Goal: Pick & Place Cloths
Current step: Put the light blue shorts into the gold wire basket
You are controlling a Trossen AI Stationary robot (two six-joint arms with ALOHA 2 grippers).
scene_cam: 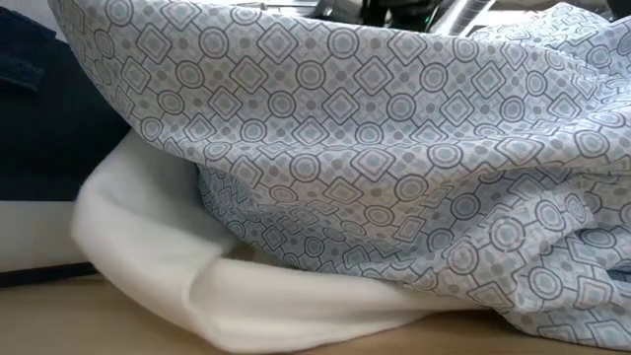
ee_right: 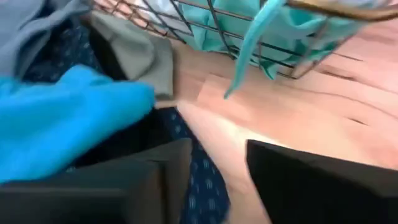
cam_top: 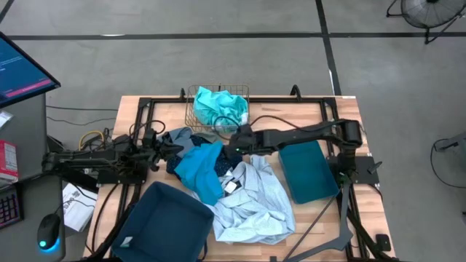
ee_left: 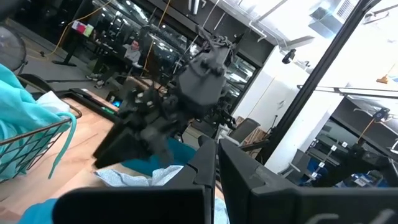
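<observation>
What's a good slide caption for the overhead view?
Right gripper open over heaped cloths beside the wire basket.

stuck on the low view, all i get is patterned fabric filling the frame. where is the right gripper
Observer: From above, the right gripper is over the table between the gold wire basket and the bright blue cloth.
Operator: is it holding anything
Observer: No. Its wrist view shows its fingers apart with bare wood between them and the navy dotted cloth beside one.
Operator: anything in the basket
Observer: A turquoise cloth fills it, with a strap hanging out over the rim.
Operator: and the left arm
Observer: The left gripper is shut, at the pile's left edge.
</observation>
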